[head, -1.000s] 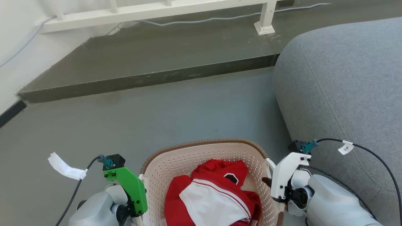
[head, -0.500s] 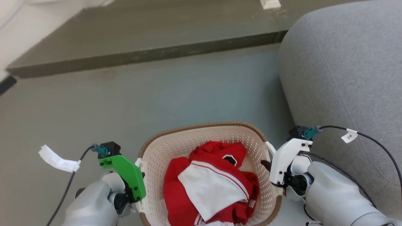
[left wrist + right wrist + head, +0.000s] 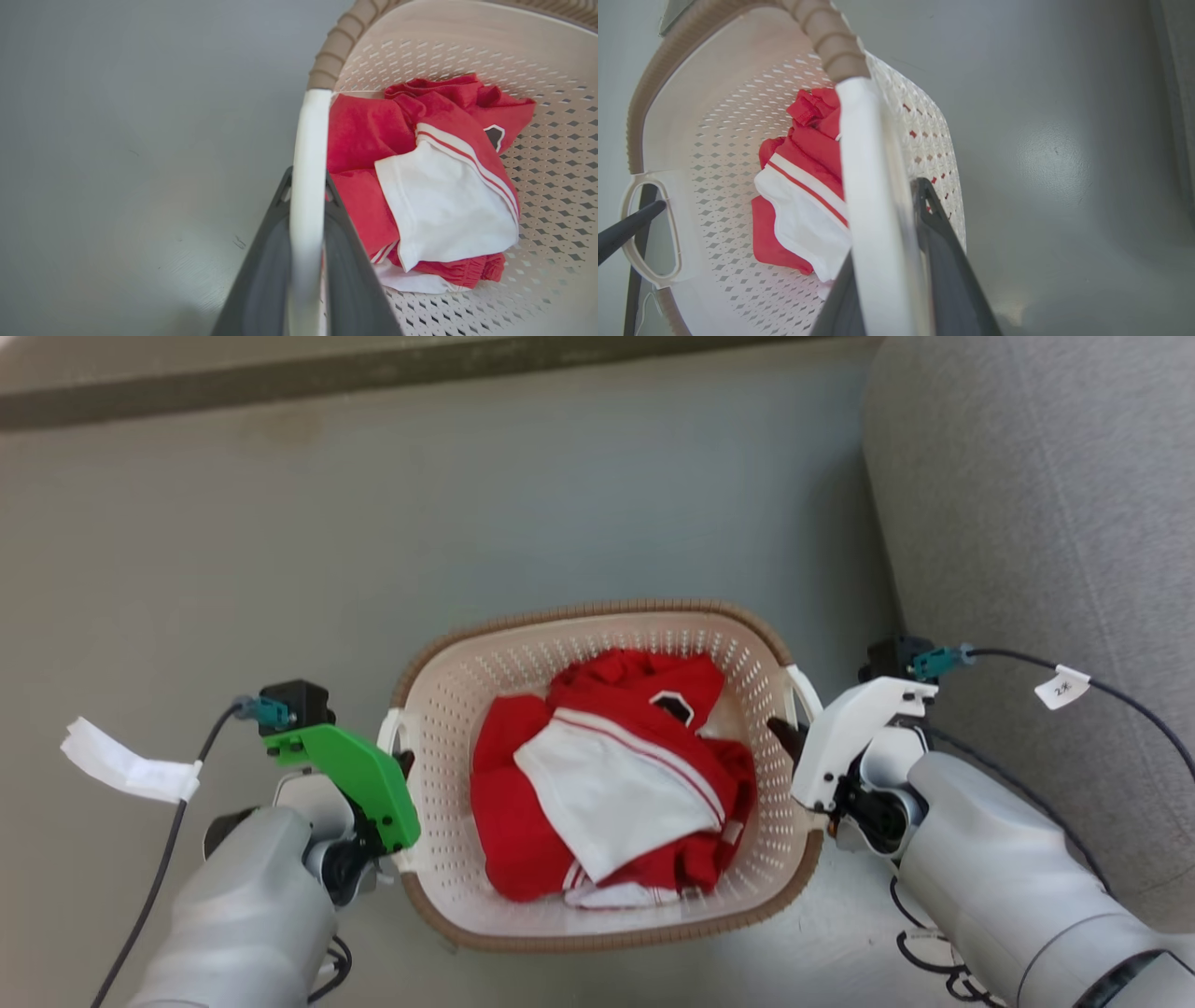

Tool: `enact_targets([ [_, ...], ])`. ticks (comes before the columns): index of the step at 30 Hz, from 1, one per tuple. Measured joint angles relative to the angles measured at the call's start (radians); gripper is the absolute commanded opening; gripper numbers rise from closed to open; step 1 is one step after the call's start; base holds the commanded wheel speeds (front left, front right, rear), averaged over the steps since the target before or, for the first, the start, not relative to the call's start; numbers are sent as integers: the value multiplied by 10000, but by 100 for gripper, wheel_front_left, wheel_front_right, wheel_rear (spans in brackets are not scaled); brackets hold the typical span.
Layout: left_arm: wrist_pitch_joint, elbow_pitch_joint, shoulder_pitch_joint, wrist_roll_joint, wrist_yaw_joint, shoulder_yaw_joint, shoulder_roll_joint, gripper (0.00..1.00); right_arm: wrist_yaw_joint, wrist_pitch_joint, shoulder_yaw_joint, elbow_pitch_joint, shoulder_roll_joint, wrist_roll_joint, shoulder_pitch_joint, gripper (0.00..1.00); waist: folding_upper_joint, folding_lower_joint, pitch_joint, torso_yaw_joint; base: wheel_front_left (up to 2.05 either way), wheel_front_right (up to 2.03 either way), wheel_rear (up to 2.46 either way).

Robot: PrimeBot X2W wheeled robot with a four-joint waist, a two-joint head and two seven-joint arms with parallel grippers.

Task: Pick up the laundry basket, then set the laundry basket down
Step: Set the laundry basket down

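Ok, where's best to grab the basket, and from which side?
Take the basket by its white end handles: left gripper on the left handle, right gripper on the right handle, each from outside. Each is a thin loop off the wall, so jaws close across it; the rim is thicker.

Both forearms are the same chunky pale-grey shell, the left forearm (image 3: 245, 910) and the right forearm (image 3: 990, 887). The left pincer (image 3: 308, 183) and right pincer (image 3: 893, 189) each have two dark grey fingers (image 3: 261, 280) tapering to a point. Right behind the left pincer there's a bright green bracket (image 3: 353, 782) with little black screws (image 3: 280, 747); the right pincer gets a white bracket (image 3: 854, 733). Behind each bracket sits a teal plug (image 3: 269, 711) on a black block, with a black cable (image 3: 163, 868) trailing off. The left cable has a white tape flag (image 3: 121, 767), the right a small white label (image 3: 1062, 687) marked 2.
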Motion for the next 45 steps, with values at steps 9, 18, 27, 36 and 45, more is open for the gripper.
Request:
enact_targets([
  [9, -685, -100, -331, 2, -2, 79, 73, 0, 2, -593, -19, -171, -8, 42, -351, 0, 0, 0, 1218, 96, 0, 0, 0],
  [18, -1237, -270, -617, 17, -2, 79, 96, 0, 4, -1218, -19, -190, -13, 56, -545, 0, 0, 0, 2071, 170, 0, 0, 0],
  [27, -1755, -299, -1053, 33, -2, 104, 94, 0, 12, -1770, -56, -209, -15, 92, -956, 0, 0, 0, 2948, 253, 0, 0, 0],
  [36, -1939, -295, -1433, 65, -2, 77, 157, 0, 12, -1979, -12, -284, -31, 148, -1317, 0, 0, 0, 3860, 290, 0, 0, 0],
  [45, -2148, -290, -1820, 274, -2, -13, 174, 0, 12, -2217, 86, -332, -77, 190, -1594, 0, 0, 0, 4602, 331, 0, 0, 0],
])
